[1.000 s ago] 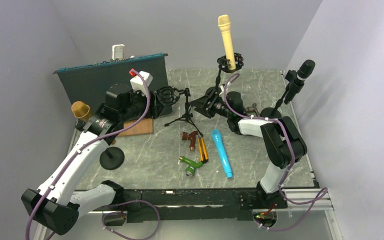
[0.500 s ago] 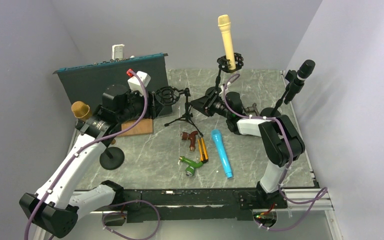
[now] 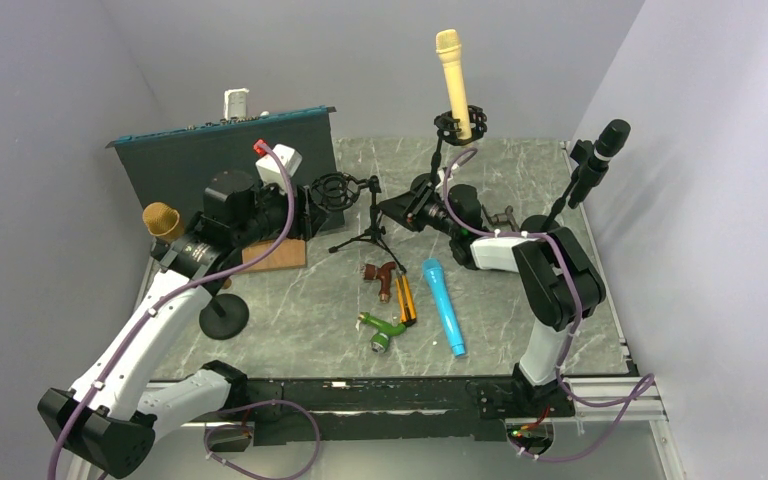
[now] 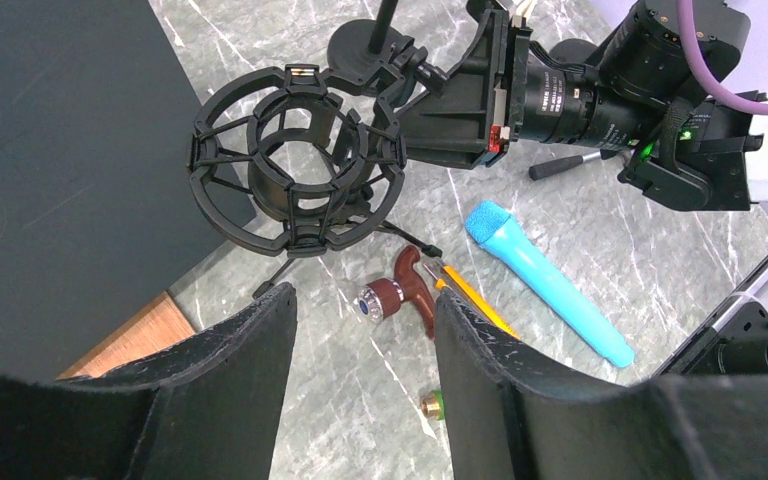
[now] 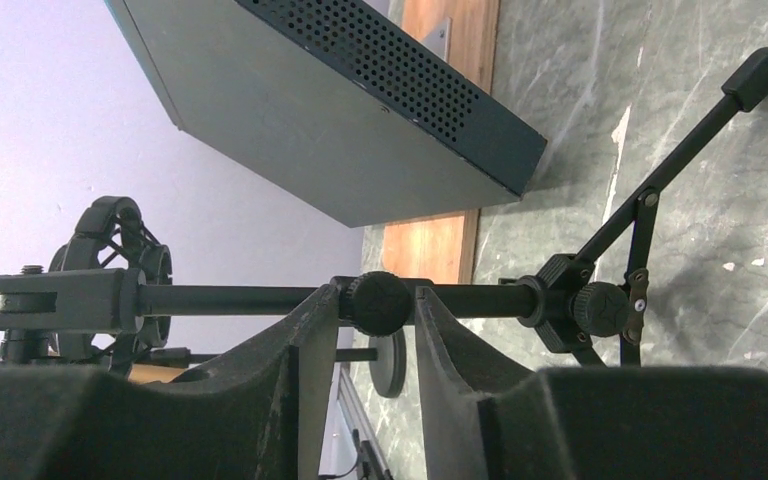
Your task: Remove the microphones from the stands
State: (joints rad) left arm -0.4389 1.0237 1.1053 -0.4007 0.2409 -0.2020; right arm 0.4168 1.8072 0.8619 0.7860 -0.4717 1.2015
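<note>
Left fingers (image 4: pixel 235 375) spread, just short of the empty shock mount (image 4: pixel 295 160). Right fingers (image 5: pixel 300 350) pinch the knob (image 5: pixel 377 303) on the tripod stand (image 3: pixel 371 232). Blue microphone (image 3: pixel 444 306) lies on the bench (image 3: pixel 300 300) beside hand tools (image 3: pixel 392 300), apart from the mount. Farther back, cream microphone (image 3: pixel 453 80) sits upright in the rear stand (image 3: pixel 438 160).

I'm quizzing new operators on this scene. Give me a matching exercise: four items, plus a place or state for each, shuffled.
Items:
1. cream microphone
2. blue microphone
3. black microphone
4. tripod shock mount

States:
a. lying flat
b. empty
c. clipped, tilted, at the far right
d. upright, highest of all

Pairs: 1-d, 2-a, 3-c, 4-b
</note>
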